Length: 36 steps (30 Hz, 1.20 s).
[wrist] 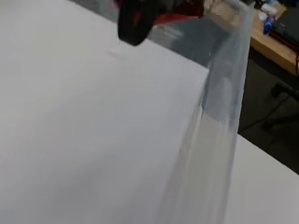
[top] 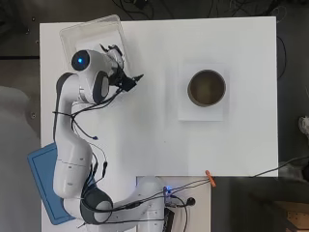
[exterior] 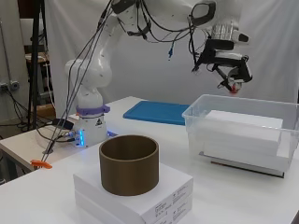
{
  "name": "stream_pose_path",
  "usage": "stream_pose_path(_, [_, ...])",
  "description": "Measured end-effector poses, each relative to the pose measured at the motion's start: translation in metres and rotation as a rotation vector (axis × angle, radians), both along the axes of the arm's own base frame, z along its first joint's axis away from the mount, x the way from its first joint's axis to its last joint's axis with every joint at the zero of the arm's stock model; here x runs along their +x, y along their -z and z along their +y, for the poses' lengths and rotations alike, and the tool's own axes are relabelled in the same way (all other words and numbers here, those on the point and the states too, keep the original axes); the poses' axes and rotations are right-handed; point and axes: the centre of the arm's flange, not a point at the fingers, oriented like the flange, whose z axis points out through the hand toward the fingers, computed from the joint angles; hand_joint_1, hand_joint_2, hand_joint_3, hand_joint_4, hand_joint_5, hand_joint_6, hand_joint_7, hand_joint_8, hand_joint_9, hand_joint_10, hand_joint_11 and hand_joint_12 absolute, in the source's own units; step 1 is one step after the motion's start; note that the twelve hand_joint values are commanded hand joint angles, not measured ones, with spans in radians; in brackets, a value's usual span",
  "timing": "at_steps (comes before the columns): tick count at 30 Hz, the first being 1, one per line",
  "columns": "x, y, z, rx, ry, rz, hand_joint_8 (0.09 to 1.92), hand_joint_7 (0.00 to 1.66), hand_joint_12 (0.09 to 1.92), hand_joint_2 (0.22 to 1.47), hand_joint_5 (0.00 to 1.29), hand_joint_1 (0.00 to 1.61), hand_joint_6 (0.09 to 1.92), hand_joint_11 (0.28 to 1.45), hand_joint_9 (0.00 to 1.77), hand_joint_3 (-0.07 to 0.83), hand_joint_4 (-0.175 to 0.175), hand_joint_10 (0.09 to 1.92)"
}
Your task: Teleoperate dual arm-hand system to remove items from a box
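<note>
Clear plastic box at table's 11 o'clock, white cardboard box inside. Hand hangs above, fingers curled, maybe empty. White box looks light, stiff; grab by side edges.

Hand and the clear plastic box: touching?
Apart. The side view shows the black and white hand hanging above the clear plastic box, with bare backdrop between its fingers and the rim.
</note>
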Motion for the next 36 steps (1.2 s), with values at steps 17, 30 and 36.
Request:
stream_pose_path(17, [-0.158,-0.139,-0.217,0.174,0.241,-0.189,1.92,1.04,1.89,1.24,0.71,1.1,1.92,1.01,1.26,0.001,0.175,1.92])
stream_pose_path(30, [-0.095,0.012,-0.507,0.245,0.38,0.076,1.92,1.06,1.89,1.25,0.72,1.1,1.92,1.11,1.31,0.001,0.175,1.92])
stream_pose_path(36, [-0.093,0.049,-0.502,0.192,0.366,0.143,1.92,1.04,1.9,1.24,0.68,1.04,1.92,1.1,1.31,-0.003,0.175,1.92])
